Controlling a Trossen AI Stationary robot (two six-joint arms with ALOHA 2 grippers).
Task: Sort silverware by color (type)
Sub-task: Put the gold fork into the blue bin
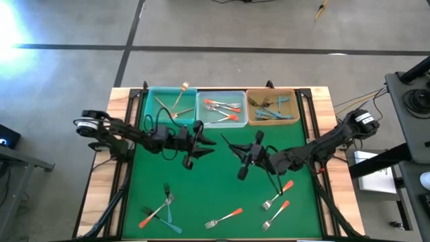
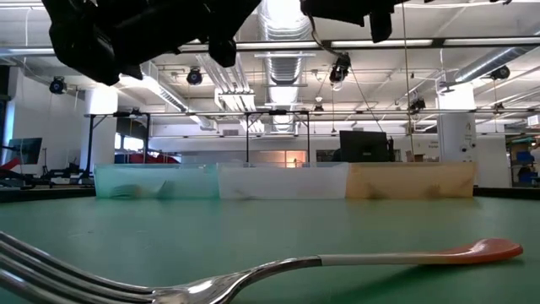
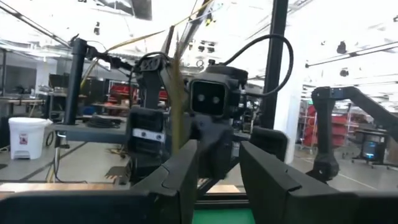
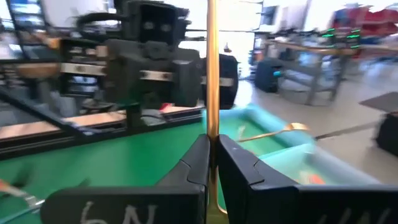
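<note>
Nearest the low camera you have a silver fork with an orange-red handle [image 2: 278, 272] lying flat on the green bench [image 1: 201, 188]. Your right end effector [image 4: 212, 163] is clamped narrow on a slim all-gold fork [image 4: 211, 74], held upright above mid-bench. Your left end effector [image 3: 219, 171] faces it close by, fingers parted, nothing between them. Behind sit three bins: teal [image 1: 172, 106], clear [image 1: 221, 108], tan [image 1: 272, 106], each holding forks. Loose forks [image 1: 160, 208] remain along the bench's near side.
</note>
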